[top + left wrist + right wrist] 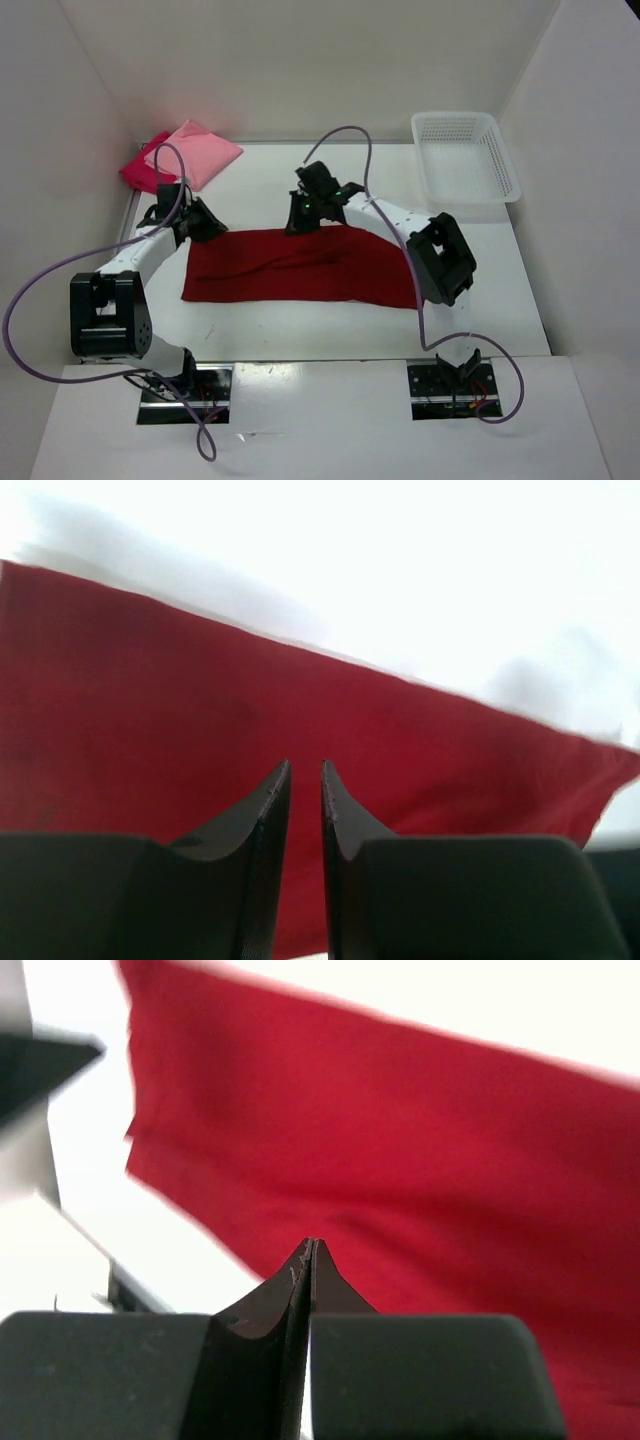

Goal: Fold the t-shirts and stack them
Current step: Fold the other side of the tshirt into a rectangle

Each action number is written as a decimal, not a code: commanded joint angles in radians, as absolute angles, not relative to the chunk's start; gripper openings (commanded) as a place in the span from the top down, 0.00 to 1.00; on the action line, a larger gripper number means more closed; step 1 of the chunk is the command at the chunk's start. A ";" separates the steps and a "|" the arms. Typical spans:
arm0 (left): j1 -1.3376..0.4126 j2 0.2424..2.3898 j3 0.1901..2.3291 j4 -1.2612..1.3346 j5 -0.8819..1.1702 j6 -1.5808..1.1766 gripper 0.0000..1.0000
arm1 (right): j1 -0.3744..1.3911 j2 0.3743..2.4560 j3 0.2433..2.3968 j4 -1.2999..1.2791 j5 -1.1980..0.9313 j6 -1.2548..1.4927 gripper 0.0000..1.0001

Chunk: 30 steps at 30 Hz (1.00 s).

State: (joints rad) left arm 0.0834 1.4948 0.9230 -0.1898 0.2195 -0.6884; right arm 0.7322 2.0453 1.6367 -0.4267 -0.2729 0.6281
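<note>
Both at dark red t-shirt (300,268): left end effector (305,766) ajar, right end effector (308,1243) closed.

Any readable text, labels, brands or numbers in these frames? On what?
No readable text in any view.
dark red t-shirt: plain, no print or tag showing.
light pink t-shirt and crimson t-shirt: plain.
white basket: no label.
left arm and right arm: no marking legible at this size.
</note>
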 commanded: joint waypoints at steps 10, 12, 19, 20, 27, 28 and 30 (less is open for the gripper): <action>-0.023 1.476 0.793 -0.112 0.268 -0.770 0.74 | 0.690 2.036 1.408 -0.347 -0.233 0.649 0.99; -0.023 1.489 0.782 -0.101 0.268 -0.770 0.74 | 0.690 2.011 1.369 -0.336 -0.244 0.658 0.99; 0.110 1.580 0.749 -0.071 0.313 -0.790 0.71 | 0.669 1.907 1.316 -0.372 -0.244 0.658 0.90; 0.121 1.580 0.749 -0.071 0.324 -0.790 0.71 | 0.657 1.882 1.316 -0.382 -0.244 0.649 0.84; 0.121 1.433 0.831 -0.116 0.296 -0.758 0.71 | 0.387 1.632 1.214 -0.391 -0.250 0.603 0.86; 0.095 1.433 0.847 -0.126 0.285 -0.758 0.71 | 0.355 1.622 1.200 -0.400 -0.250 0.603 0.91; 0.069 1.433 0.856 -0.115 0.285 -0.758 0.71 | 0.290 1.621 1.167 -0.414 -0.217 0.575 0.99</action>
